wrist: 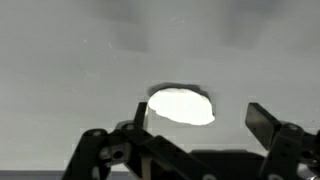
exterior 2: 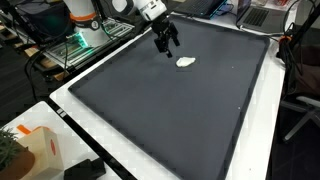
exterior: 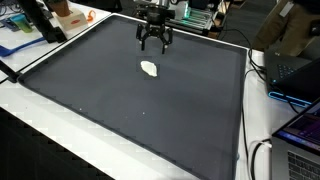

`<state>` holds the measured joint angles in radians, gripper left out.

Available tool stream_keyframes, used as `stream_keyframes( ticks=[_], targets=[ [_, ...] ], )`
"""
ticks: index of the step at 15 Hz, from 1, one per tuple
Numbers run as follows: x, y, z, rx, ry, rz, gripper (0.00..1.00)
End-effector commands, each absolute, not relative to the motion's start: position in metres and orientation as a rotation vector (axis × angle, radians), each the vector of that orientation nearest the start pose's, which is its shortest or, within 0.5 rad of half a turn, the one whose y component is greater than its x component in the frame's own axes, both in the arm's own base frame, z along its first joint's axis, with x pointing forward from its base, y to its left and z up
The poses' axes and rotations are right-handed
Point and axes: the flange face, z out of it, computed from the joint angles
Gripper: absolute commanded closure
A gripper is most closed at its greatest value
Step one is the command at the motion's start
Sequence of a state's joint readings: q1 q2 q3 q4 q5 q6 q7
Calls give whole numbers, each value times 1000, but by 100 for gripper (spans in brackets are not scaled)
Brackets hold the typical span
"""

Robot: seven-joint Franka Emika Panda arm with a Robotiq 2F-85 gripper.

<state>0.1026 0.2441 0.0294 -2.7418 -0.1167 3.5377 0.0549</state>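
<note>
Gripper: the gripper is closest in the wrist view. Its two fingers are spread wide apart and hold nothing.
Why it is spread: I think the jaws are wide so that the white lump fits between them.
How it hangs: in both exterior views the gripper points down at a slant, above the black mat and not touching it.
White lump: the white lump lies flat just ahead of the gripper, beyond the fingertips. It is small, pale and a bit oval. I cannot tell what it is made of.
Where it lies: in both exterior views the white lump sits alone on the mat, in the half near the arm and just beside the gripper.
Black mat: the black mat covers most of the desk. The pale lump stands out well on the dark mat.
Desk: the white desk shows as a rim around the mat.
Far side: a laptop sits off the mat, well apart from the lump.
</note>
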Motion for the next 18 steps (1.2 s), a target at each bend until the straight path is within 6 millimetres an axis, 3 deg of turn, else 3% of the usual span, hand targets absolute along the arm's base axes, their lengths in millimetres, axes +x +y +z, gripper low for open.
stream_keyframes(
  ticks=[1, 7, 11, 18],
  targets=[
    [420, 73, 205, -2930, -329, -889, 0],
    [420, 82, 211, -2872, -361, -1054, 0],
    [422, 83, 215, -2861, -349, -1054, 0],
    [442, 91, 217, -2842, -374, -1087, 0]
  ],
)
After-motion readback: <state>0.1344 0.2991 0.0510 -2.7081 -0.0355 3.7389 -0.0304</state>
